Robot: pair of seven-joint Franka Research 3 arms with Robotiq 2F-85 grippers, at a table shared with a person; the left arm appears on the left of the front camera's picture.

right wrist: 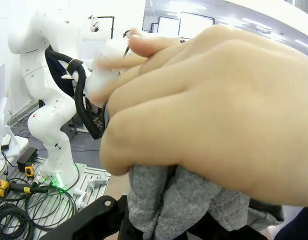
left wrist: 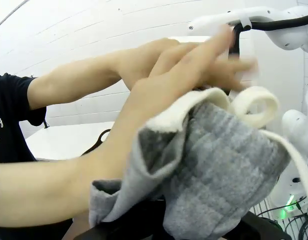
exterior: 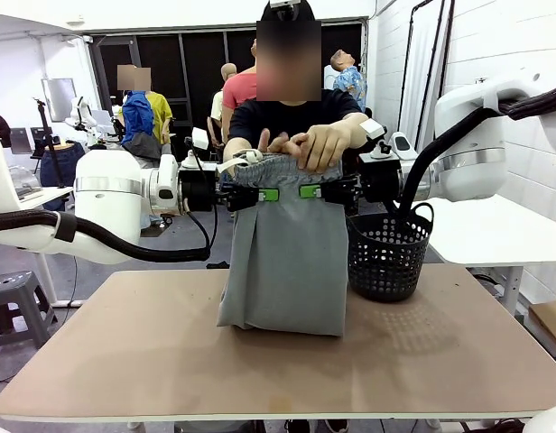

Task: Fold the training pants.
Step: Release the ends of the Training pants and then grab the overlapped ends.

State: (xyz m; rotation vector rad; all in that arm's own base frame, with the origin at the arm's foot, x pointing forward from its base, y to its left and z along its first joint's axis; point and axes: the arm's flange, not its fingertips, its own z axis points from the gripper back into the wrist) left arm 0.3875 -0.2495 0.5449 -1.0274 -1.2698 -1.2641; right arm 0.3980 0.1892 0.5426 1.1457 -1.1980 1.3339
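Note:
The light grey training pants (exterior: 282,262) hang upright above the table, their lower end resting on the tabletop. My left gripper (exterior: 264,194) is shut on the waistband's left part and my right gripper (exterior: 312,190) is shut on its right part, green pads facing the camera. The person's hands (exterior: 305,144) rest on the top of the waistband between the grippers. In the left wrist view the grey fabric (left wrist: 219,170) with its cream drawstring (left wrist: 254,102) sits right in front, a hand (left wrist: 184,65) over it. In the right wrist view a hand (right wrist: 209,110) covers the bunched fabric (right wrist: 184,205).
A black mesh basket (exterior: 388,253) stands on the table just right of the pants. The tan tabletop (exterior: 125,352) lies bare in front and to the left. A white table (exterior: 504,230) stands at the right behind.

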